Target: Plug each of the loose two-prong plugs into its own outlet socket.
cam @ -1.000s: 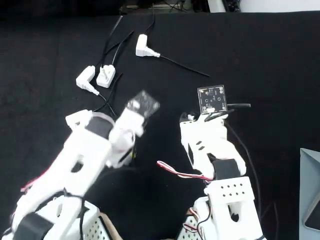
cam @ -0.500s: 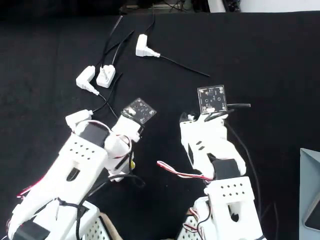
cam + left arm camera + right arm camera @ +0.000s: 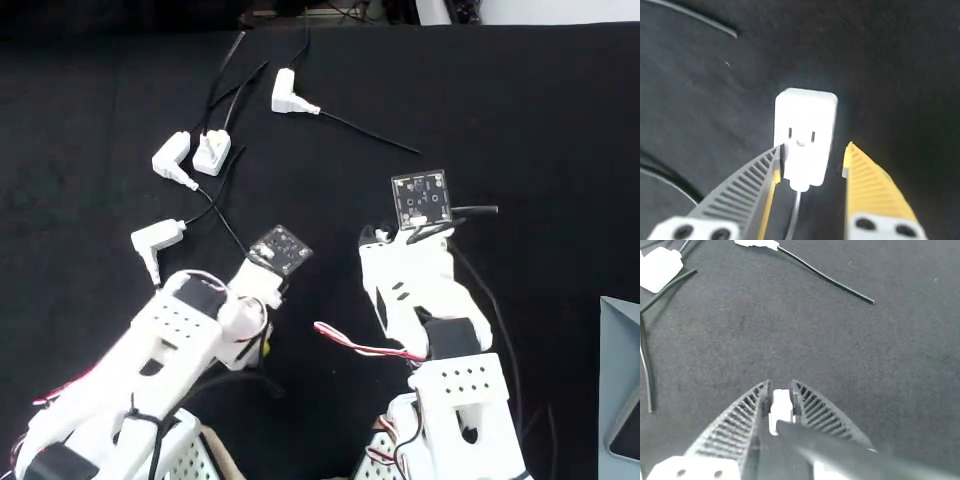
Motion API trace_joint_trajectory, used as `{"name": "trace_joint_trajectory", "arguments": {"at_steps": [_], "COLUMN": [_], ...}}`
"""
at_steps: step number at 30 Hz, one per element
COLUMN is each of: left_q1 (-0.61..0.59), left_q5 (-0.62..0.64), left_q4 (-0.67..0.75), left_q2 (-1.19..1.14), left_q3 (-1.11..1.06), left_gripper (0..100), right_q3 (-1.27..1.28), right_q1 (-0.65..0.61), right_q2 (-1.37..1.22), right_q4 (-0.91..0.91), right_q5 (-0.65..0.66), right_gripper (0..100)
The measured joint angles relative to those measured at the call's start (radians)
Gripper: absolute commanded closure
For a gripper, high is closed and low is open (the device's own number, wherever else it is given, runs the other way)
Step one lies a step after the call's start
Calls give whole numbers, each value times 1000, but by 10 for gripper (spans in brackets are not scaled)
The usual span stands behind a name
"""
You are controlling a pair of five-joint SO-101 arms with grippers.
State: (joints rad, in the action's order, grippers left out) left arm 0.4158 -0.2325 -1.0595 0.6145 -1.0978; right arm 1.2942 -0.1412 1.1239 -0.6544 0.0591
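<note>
White two-prong plug [image 3: 781, 409] on a thick black cable [image 3: 830, 452] is clamped between the ribbed grey fingers of the right gripper [image 3: 781, 386]. Prongs hidden, can't tell which way they point. In the high view the cable trails right from under the right arm's square camera board [image 3: 423, 198], centre-right of frame.

Likely target: white rectangular outlet socket [image 3: 805, 132], centre of the left wrist view, lying on the black cloth table [image 3: 900, 60]. Its two slots and round hole face the camera. Its long axis runs in line with the left gripper [image 3: 812, 147], with a thin lead leaving the near end between the fingers. That gripper is spread and straddles the socket's near end. The grey finger [image 3: 755, 175] touches one side and the yellow finger [image 3: 865, 175] sits just off the other, dark gap between. Not squeezed.

Key relation, judged: in the high view the left arm's camera board [image 3: 280, 248] sits left of and lower than the right one. So the socket lies left and slightly down-frame of the held plug, near but apart. Right arm [image 3: 420, 290] is the carrier. The prongs must meet slots set side by side across the socket's short axis.

Other loose items:
- white right-angle plug [image 3: 155, 238], just upper left of the left arm [image 3: 180, 330]
- second white plug [image 3: 172, 155], just beside a white socket block [image 3: 211, 152], upper left
- third white plug [image 3: 288, 92] on a thin black wire, top centre
</note>
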Motion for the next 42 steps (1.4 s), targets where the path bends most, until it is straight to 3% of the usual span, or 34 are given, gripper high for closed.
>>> {"name": "trace_joint_trajectory", "arguments": {"at_steps": [7, 11, 18, 20, 25, 36, 42], "left_q1": [-20, -52, -60, -60, -68, -284, -370], "left_q5": [-3, -2, -3, -3, -3, -49, -68], "left_q4": [80, 78, 80, 80, 74, 12, 89], "left_q2": [3, -2, 2, 2, 2, 2, 2], "left_q3": [-41, -48, -46, -46, -41, 95, 87], "left_gripper": [809, 901, 973, 937, 740, 737, 739], "right_q3": [0, 0, 0, 0, 18, 18, 18], "right_q1": [0, 0, 0, 0, 0, -2, -2], "right_q2": [0, 0, 0, 0, 0, 0, 0], "right_q4": [0, 0, 0, 0, 0, 0, 0], "right_q5": [0, 0, 0, 0, 0, 0, 0], "right_gripper": [986, 986, 986, 986, 986, 986, 986]}}
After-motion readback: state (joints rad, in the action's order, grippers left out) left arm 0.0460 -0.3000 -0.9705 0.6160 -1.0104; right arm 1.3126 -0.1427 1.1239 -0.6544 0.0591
